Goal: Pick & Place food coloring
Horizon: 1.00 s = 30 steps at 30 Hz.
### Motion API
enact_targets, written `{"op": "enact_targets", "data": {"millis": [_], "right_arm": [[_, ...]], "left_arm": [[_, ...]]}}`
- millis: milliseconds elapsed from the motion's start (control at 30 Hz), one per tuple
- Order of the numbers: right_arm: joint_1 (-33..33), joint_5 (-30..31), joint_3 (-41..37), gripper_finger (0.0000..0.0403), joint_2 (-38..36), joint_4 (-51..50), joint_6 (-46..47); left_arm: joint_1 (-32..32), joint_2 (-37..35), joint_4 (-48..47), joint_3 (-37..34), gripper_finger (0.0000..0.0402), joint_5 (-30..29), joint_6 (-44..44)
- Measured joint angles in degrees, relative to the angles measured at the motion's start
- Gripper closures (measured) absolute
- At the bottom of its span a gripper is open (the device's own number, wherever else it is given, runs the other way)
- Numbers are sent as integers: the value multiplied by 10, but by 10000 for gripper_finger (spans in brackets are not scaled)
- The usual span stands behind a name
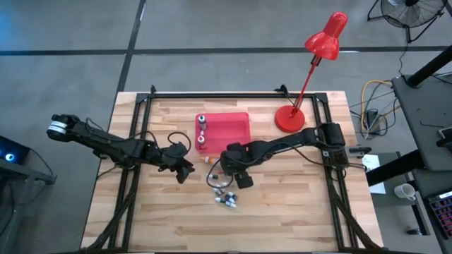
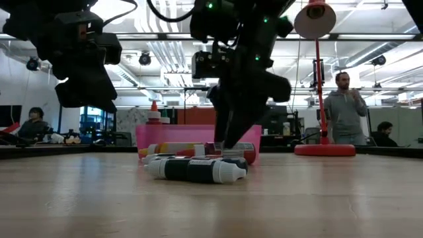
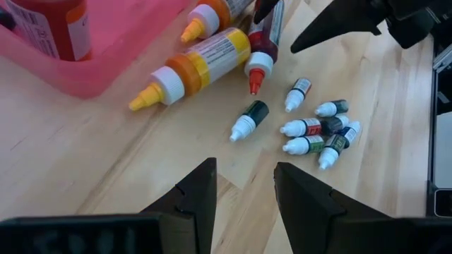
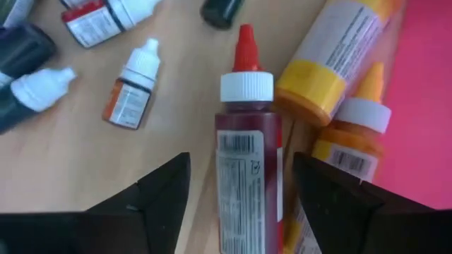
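The food coloring lies on the wooden table near the red tray (image 1: 233, 130). Several tiny dropper bottles (image 3: 318, 130) with white caps form a cluster (image 1: 226, 199), lying on their sides. Three larger bottles lie by the tray's near edge: a dark red one (image 4: 247, 162) with a red tip, a yellow one (image 3: 198, 63) and an orange one (image 4: 357, 134). My right gripper (image 1: 227, 176) points down, open, one finger on either side of the dark red bottle with gaps showing. My left gripper (image 3: 244, 190) hovers open to the left of the bottles (image 1: 182, 169).
Two bottles (image 1: 201, 130) stand upright in the tray's left part. A red desk lamp (image 1: 289, 116) stands on the table's far right. Black frame rails run along the table's edges. In the low view, people show in the room behind (image 2: 344, 106).
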Motion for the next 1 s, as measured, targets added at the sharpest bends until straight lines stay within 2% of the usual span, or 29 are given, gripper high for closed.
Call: {"op": "enact_targets", "data": {"millis": [500, 600, 700, 833, 933, 1000], "right_arm": [[-8, -17, 1, 191, 42, 23, 23], [-5, -19, 1, 215, 36, 22, 26], [-4, -24, 0, 256, 18, 20, 33], [-8, -63, 0, 309, -8, 19, 70], [-13, -113, 0, 320, -29, 21, 105], [-13, -125, 0, 319, -50, 30, 125]], "left_arm": [[0, 0, -4, 0, 286, 0, 0], [0, 0, -5, 0, 286, 0, 0], [0, 0, -8, 0, 286, 0, 0], [0, 0, -8, 0, 286, 0, 1], [0, 0, -3, 0, 286, 0, 1], [0, 0, 27, 3, 286, 0, 2]]}}
